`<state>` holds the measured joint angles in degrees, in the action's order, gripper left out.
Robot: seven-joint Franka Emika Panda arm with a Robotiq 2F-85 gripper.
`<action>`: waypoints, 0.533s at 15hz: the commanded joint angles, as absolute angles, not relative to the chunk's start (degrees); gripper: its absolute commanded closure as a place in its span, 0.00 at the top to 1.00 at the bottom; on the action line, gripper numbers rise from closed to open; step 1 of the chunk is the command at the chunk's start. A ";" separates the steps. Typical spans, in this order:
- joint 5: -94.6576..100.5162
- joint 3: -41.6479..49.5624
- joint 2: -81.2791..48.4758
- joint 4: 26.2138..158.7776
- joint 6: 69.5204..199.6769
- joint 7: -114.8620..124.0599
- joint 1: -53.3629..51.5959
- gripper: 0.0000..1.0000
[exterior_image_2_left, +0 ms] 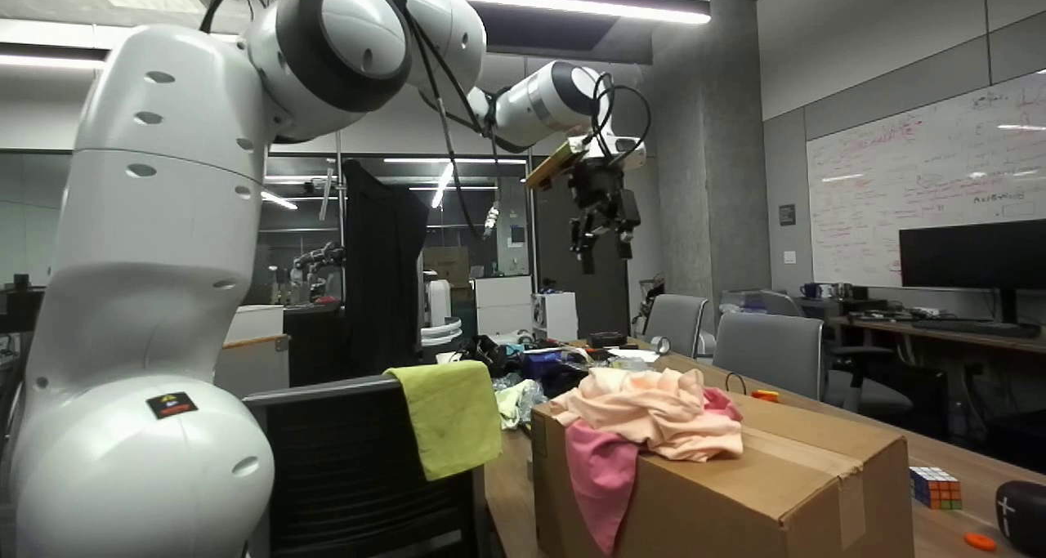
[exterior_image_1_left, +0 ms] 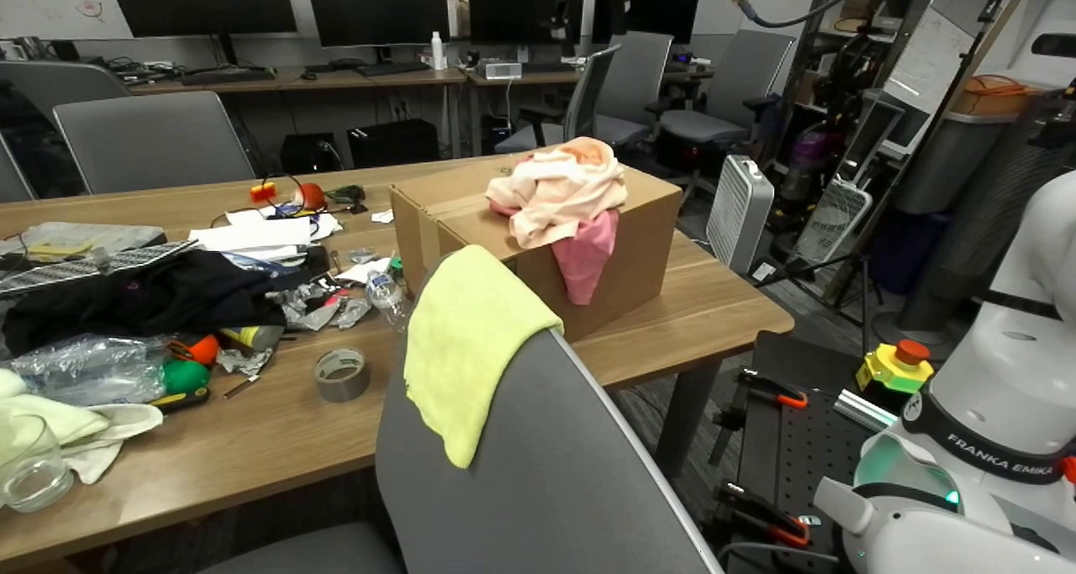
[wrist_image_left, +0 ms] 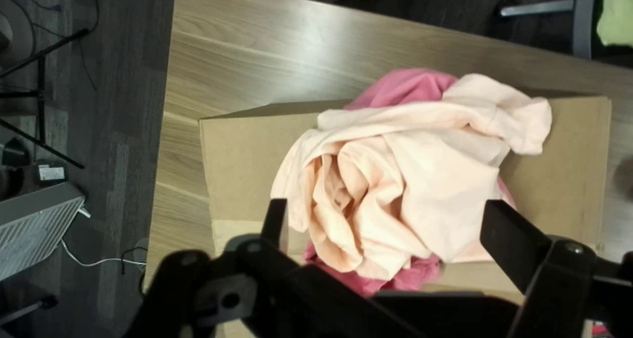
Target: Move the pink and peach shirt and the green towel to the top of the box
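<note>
A bulky peach garment [exterior_image_1_left: 559, 192] lies crumpled over a rose-pink one [exterior_image_1_left: 588, 259] on top of the cardboard box [exterior_image_1_left: 643, 263]. In both exterior views part of the pink cloth hangs down a side of the box. The lime-green towel [exterior_image_2_left: 449, 419] drapes over the top of a chair back beside the table; its edge shows at the upper right corner of the wrist view. High above the box and garments is my gripper [exterior_image_2_left: 605, 252], pointing down. Its fingers stand wide apart in the wrist view, with the peach cloth [wrist_image_left: 445, 179] well below them and nothing held.
The chair [exterior_image_1_left: 521, 473] stands against the table edge near the box. Tape [exterior_image_1_left: 342, 374], a plastic bottle [exterior_image_1_left: 387, 297], a glass [exterior_image_1_left: 34, 465] and dark clothing [exterior_image_1_left: 151, 297] clutter the table [exterior_image_1_left: 277, 448]. A Rubik's cube [exterior_image_2_left: 936, 488] sits beside the box.
</note>
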<state>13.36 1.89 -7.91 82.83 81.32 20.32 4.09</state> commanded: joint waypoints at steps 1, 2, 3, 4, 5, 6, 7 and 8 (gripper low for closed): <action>17.64 -0.55 1.17 96.76 83.63 17.20 -0.32 1.00; 18.89 -1.55 2.75 99.65 84.03 16.92 -1.51 1.00; 19.63 -2.78 3.94 102.19 84.08 16.91 -2.77 1.00; 20.48 -3.88 5.06 104.59 84.69 16.68 -3.78 1.00; 21.13 -5.21 6.03 106.86 85.55 16.94 -4.96 1.00; 21.91 -6.37 7.08 109.35 87.63 17.29 -5.95 1.00; 22.33 -7.44 8.05 111.35 89.64 17.47 -6.84 1.00; 22.71 -8.46 8.90 113.60 92.67 18.25 -7.65 1.00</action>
